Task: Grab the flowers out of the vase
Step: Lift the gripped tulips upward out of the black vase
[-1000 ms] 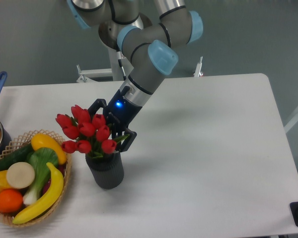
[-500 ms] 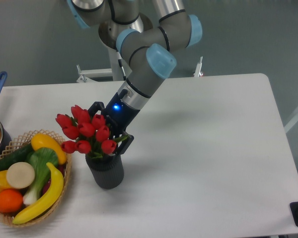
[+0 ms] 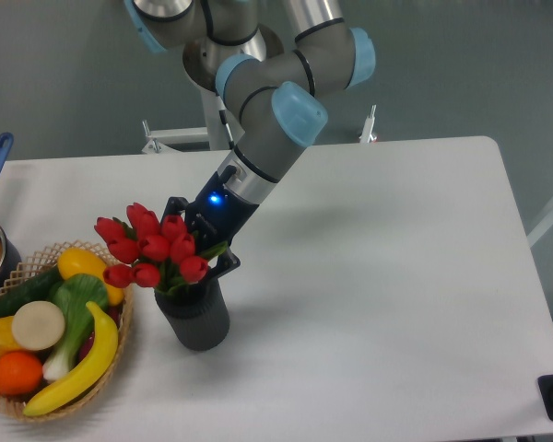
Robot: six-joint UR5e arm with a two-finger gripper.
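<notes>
Wicker basket (image 3: 9,391) of fruit and vegetables at my far left on the bench (image 3: 396,276). Just right of it, the flowers (image 3: 150,250) sit in the vase (image 3: 195,318), heads tilted left. Claw (image 3: 203,247) is tucked behind the blooms; I cannot tell whether it grips the stems.

Matt ribbed vase (image 3: 195,318), woven wicker basket (image 3: 111,368), smooth matt white table (image 3: 387,304).

White table (image 3: 396,276), grey-green wall behind, metal frame (image 3: 180,138) at back.
</notes>
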